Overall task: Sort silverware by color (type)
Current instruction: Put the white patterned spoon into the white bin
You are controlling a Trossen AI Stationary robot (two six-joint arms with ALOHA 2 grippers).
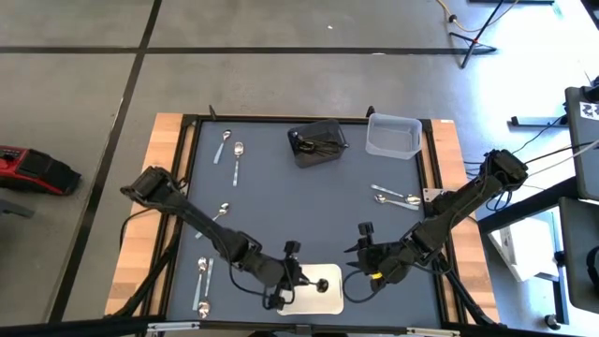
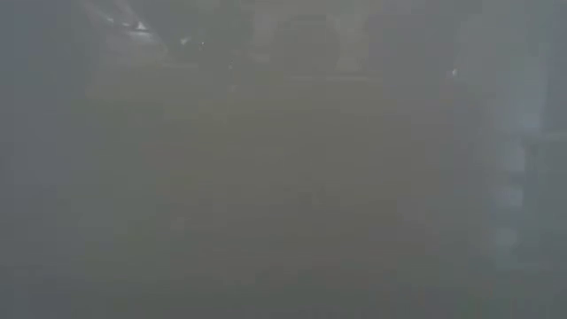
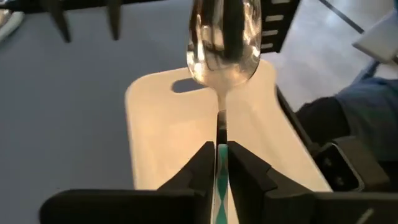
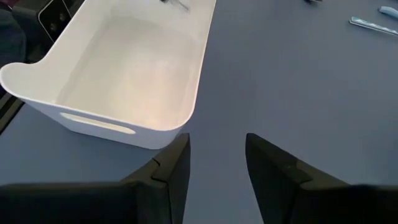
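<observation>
over the white bin (image 1: 328, 298), the left gripper (image 3: 222, 163) pinches a silver spoon (image 3: 222, 46) by its handle, bowl ahead of the fingers. beside it the right gripper (image 4: 216, 163) waits, parted and empty. most silverware (image 1: 397, 197) lies unsorted farther out; some fills the dark bin (image 1: 316, 142).

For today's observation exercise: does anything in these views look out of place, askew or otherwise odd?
One oddity: the low view is a grey haze showing nothing of the table. Otherwise, the left gripper holds a silver spoon over the white bin; other spoons lie scattered, which suits unfinished sorting.
</observation>
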